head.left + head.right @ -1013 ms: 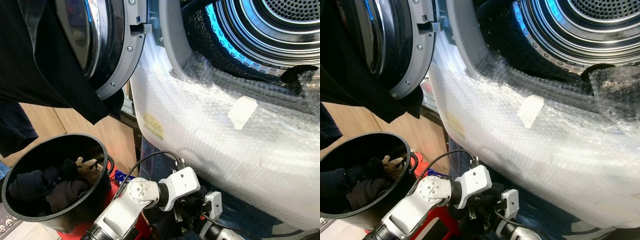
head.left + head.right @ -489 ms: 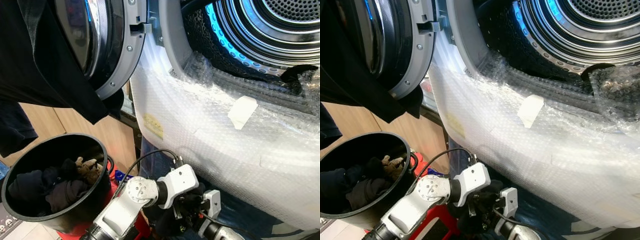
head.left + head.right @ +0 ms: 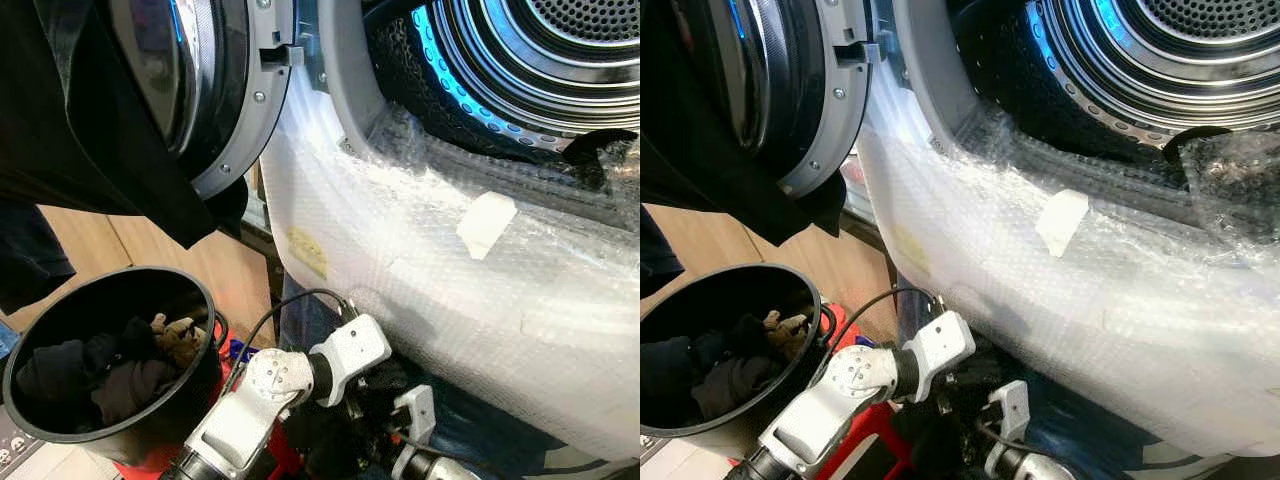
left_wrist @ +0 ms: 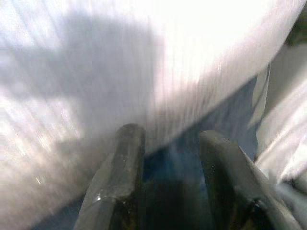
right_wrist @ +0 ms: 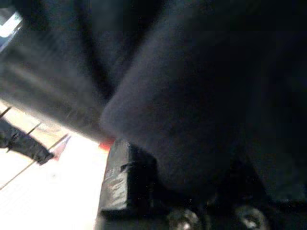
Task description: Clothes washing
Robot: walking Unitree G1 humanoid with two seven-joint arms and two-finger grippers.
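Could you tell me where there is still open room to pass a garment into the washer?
The drum mouth is open above the bubble-wrapped front. It is crowded low down: both arms sit between the black bucket of dark clothes and the wrap.

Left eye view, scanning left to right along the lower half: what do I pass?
Black bucket holding dark clothes → left arm's silver wrist → bubble-wrapped washer front with a tape patch.

Head eyes look down at washer (image 3: 450, 250); wrists press close.
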